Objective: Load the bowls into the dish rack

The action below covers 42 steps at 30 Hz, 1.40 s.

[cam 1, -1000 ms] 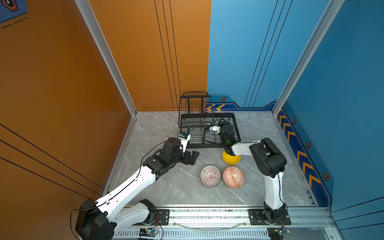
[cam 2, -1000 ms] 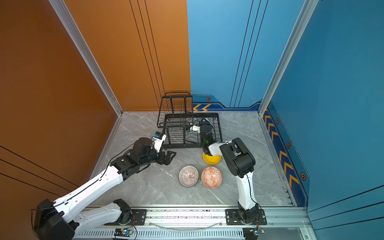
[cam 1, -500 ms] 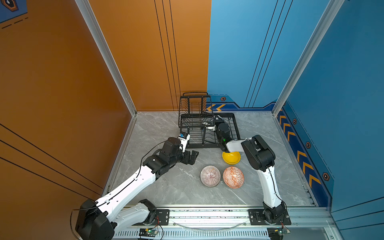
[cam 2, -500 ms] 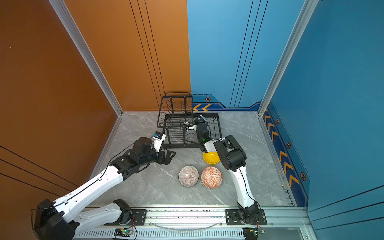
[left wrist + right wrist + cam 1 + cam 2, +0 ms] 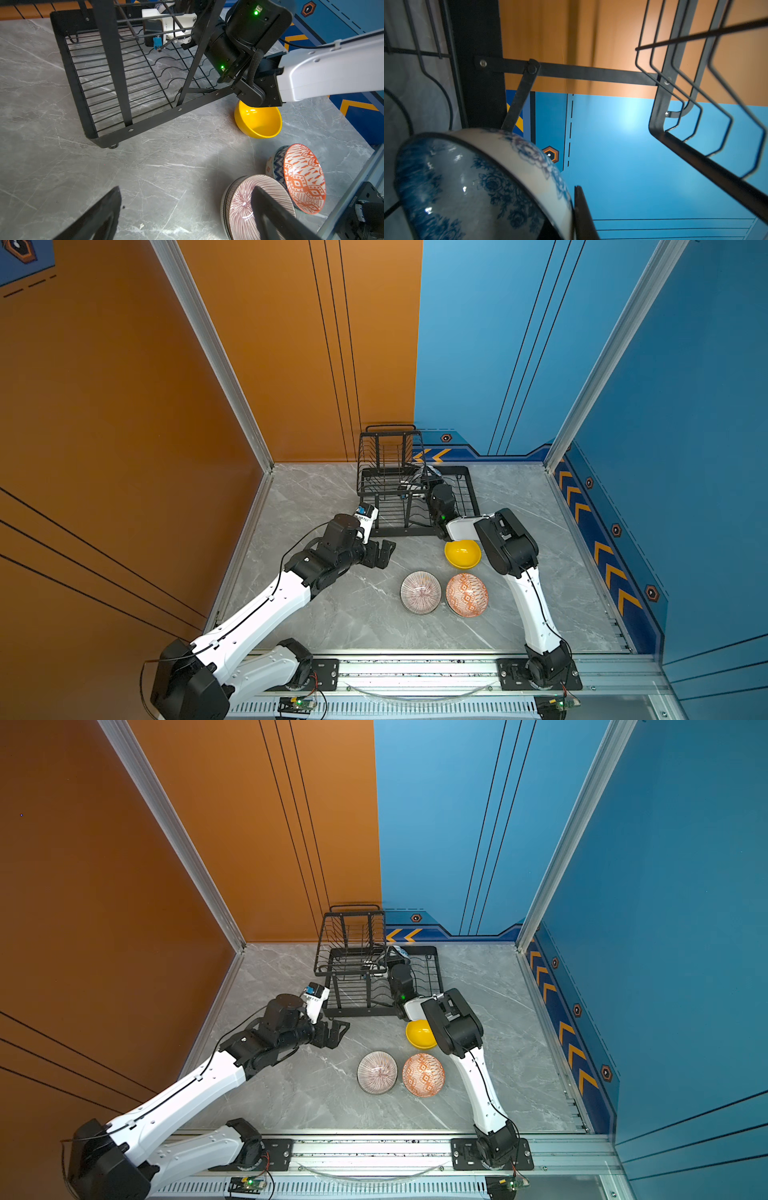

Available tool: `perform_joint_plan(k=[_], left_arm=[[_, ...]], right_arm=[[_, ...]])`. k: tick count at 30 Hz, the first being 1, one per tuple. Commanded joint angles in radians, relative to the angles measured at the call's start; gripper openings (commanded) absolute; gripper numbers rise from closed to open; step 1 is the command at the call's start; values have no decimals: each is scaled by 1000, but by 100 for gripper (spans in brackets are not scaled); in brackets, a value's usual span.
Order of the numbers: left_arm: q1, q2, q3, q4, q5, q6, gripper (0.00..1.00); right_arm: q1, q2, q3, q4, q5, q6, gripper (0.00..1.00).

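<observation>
Left wrist: dish rack [image 5: 112, 62] on grey marbled tabletop [image 5: 62, 176], blue wall [image 5: 342, 25].

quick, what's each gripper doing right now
Left gripper: open, fingers holding nothing.
Right gripper: closed on the rim of the blue-white floral bowl, at the dish rack.

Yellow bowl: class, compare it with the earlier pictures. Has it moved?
No. The yellow bowl stays in the same spot just off the dish rack's near corner.
</observation>
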Motion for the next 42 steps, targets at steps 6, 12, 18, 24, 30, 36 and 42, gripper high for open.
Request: perform_joint_plan(k=[6,12,18,24,30,36,42], left_arm=[[17,5,30,-62,-2,23,98],[26,-8,32,-77,-1,28,98],[27,-11,31,-86,3,29,98],[29,-12,33,-88,1,34,98],[30,-12,27,-91,6,37,98],[35,-17,26,-94,8,40,98],[36,-12,24,-94,11,40,98]], right_arm=[[5,57,124,70,-31,-3,0],[15,93,166,74,-47,2,0],[14,113,197,59,-65,28,0],[15,114,198,18,-80,61,0],[14,118,194,-31,-93,79,0],[14,126,201,-64,-99,95,0],[14,112,188,-102,-106,128,0]])
